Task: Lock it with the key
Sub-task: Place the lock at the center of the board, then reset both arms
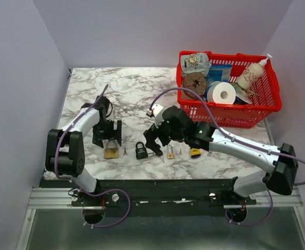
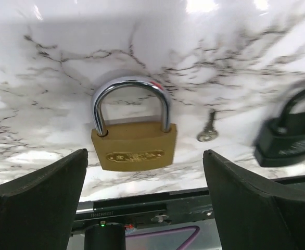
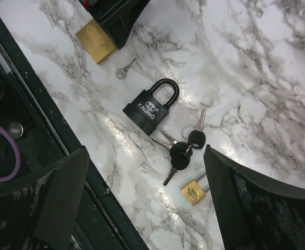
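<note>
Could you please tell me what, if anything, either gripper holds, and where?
Nothing: the left gripper stands open over the brass padlock, the right gripper open over the keys.

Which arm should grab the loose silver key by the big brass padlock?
Left. The left fingers, open, hover over the brass padlock with the silver key just beside it; the right fingers hang over the black key bunch.

A brass padlock and black padlock show against white, grey-veined table.

Black padlock body marked "KAIJING".
</note>
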